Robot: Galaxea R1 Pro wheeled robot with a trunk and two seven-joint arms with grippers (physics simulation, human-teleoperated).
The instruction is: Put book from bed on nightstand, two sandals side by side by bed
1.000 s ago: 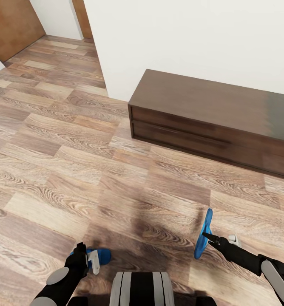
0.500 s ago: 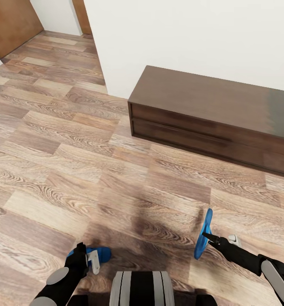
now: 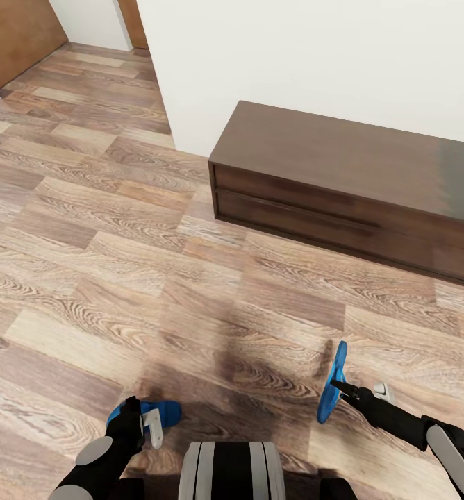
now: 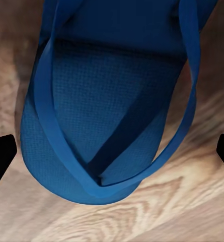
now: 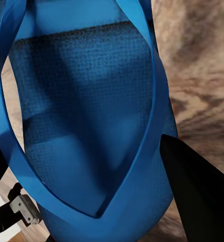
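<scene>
So far, both bright blue flip-flop sandals are picked up: the left gripper (image 3: 151,423) is clamped on one flat blue sandal (image 3: 164,414), and the right gripper (image 3: 340,385) pinches the other blue sandal (image 3: 333,383) on edge, above the light-brown wood-plank floor (image 3: 107,264) before a long dark-brown cabinet (image 3: 343,187). Setting them beside the bed and moving the book both appear left to do.

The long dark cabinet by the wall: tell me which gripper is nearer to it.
Right. The right gripper, holding a blue sandal on edge, is below the long dark cabinet in the head view. The left gripper, with the other sandal, sits farther off to the lower left.
</scene>
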